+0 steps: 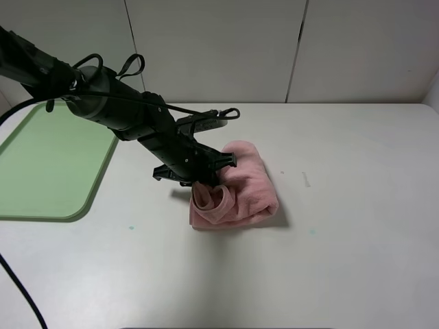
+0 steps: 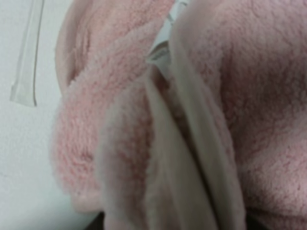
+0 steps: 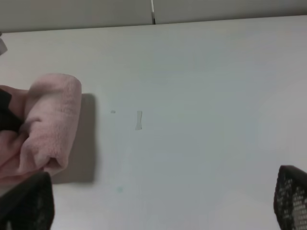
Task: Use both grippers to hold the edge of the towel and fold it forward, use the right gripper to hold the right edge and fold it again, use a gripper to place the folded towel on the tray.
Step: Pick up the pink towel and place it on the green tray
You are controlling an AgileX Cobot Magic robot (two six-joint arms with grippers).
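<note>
At frame centre the left hand [image 1: 206, 179] pinches the folded pink towel [image 1: 240, 192], apparently to carry it to the green tray [image 1: 51, 164] at left; the right hand [image 3: 158, 211] stands wide.

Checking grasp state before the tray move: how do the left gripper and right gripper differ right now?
The left gripper is down on the folded towel, its jaws buried in the pink pile; the right gripper hangs off the towel, over bare table. The left shows in the high view; the right does not. The right's fingers stand wide apart, holding nothing. Both are black.
</note>
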